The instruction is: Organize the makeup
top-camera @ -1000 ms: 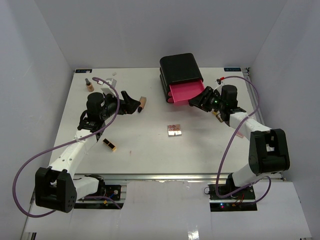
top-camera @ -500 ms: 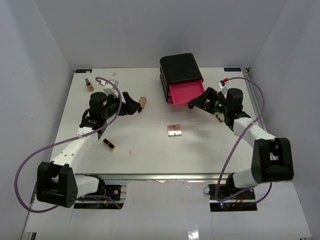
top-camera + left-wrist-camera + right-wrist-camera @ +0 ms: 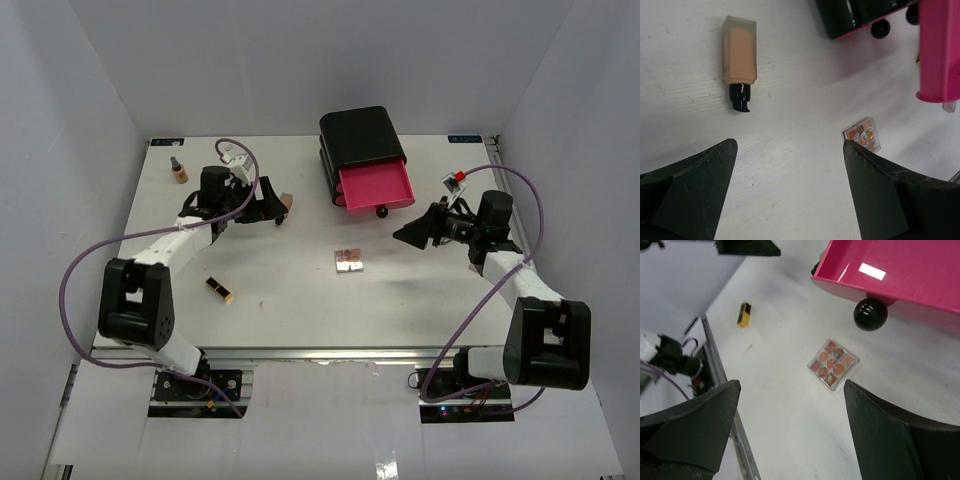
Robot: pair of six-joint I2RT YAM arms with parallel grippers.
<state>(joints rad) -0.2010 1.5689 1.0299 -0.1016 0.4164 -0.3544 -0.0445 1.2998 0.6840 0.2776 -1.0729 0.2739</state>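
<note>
Left of table's centre, left fingers (image 3: 722,162) spread wide, empty, just short of tan foundation bottle (image 3: 739,50). Opposite side, right fingers (image 3: 722,402) equally wide, empty, hovering right of palette (image 3: 833,364) near open pink drawer (image 3: 900,275). Lipstick (image 3: 219,289) lies well apart.

The drawer box (image 3: 360,140) stands at the far middle of the bench (image 3: 300,320), one drawer (image 3: 375,185) pulled out toward the near side. In front of the box lies the palette (image 3: 348,261). Left of the box lies a tube (image 3: 285,208), farther left the small bottle (image 3: 178,171); the lipstick (image 3: 219,289) lies well in front-left
</note>
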